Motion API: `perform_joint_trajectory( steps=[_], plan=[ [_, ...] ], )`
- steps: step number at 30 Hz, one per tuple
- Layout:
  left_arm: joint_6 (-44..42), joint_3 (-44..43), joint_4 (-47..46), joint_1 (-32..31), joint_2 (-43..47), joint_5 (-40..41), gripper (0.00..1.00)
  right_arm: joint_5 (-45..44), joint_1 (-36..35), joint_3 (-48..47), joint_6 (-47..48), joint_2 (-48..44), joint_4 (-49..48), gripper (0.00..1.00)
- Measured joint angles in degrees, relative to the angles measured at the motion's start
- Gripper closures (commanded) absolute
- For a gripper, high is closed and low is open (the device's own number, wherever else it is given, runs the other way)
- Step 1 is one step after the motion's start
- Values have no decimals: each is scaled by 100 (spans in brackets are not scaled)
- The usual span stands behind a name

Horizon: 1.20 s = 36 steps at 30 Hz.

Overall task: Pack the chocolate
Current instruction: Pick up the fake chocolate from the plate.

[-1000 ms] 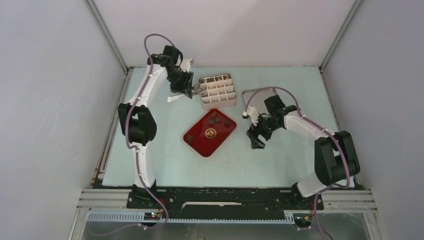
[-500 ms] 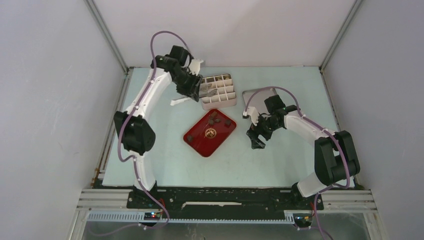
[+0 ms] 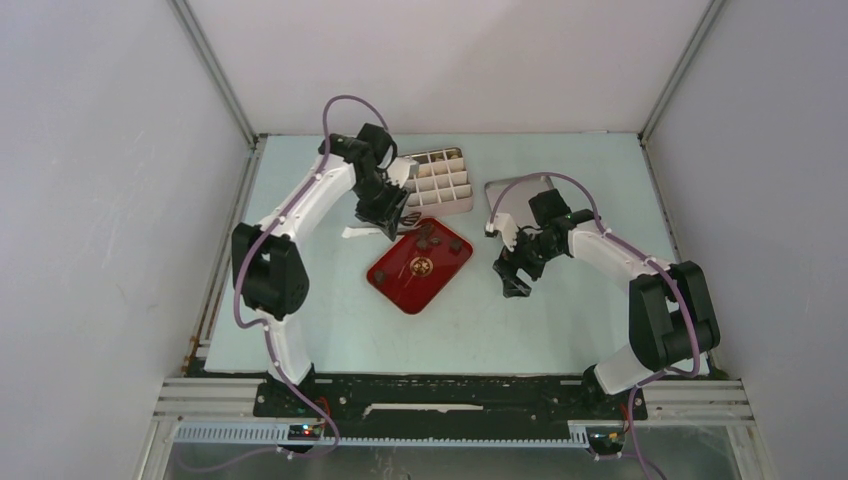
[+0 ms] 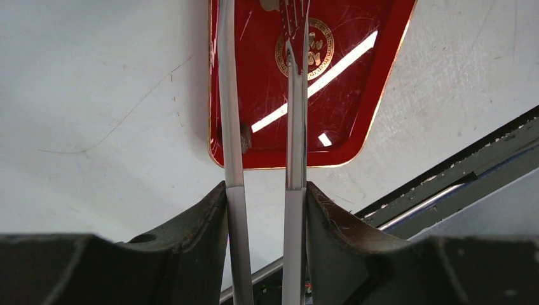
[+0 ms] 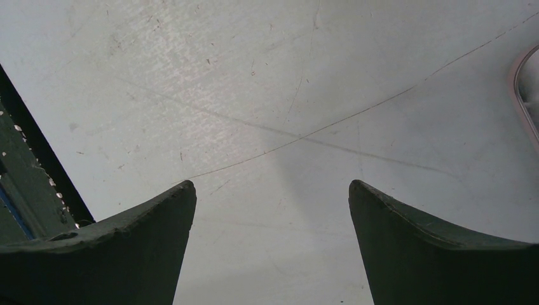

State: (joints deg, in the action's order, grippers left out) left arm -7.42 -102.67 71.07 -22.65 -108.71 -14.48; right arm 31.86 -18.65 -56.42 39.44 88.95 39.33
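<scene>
Several small dark chocolate pieces point(image 3: 432, 238) lie on the red tray point(image 3: 400, 288), mostly near its far corner. One more piece sits by the left rim point(image 3: 380, 276) and also shows in the left wrist view point(image 4: 245, 137). My left gripper point(image 3: 392, 212) is shut on metal tongs point(image 4: 230, 95), whose two arms stand apart and reach over the tray point(image 4: 362, 95) toward its gold emblem point(image 4: 321, 51). The white divided box point(image 3: 440, 184) stands just behind the tray. My right gripper point(image 3: 515, 282) hangs open and empty over bare table point(image 5: 270, 187).
A flat lid with a pinkish rim point(image 3: 507, 192) lies right of the box, and its edge shows in the right wrist view point(image 5: 525, 89). The white handle end of the tongs sticks out beside the left gripper. Grey walls close in the table on three sides.
My left arm has swung from the box's left side toward me, carrying the tongs to the tray's far edge. The right arm has not moved.
</scene>
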Motion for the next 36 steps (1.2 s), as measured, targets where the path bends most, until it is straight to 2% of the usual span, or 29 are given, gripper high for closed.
perform_joint_trajectory(
  steps=[13,22,33,36],
  plan=[
    [52,-22,-122,-48,-404,42,52,-2,0,-11,7,4,2,8],
    [55,-345,-138,-76,-734,81,55,-2,2,-11,7,4,7,8],
    [83,-568,-125,-85,-866,35,78,-4,13,-11,7,15,7,8],
    [50,-564,-149,-85,-815,-37,80,-4,15,-11,7,15,7,8]
  ],
)
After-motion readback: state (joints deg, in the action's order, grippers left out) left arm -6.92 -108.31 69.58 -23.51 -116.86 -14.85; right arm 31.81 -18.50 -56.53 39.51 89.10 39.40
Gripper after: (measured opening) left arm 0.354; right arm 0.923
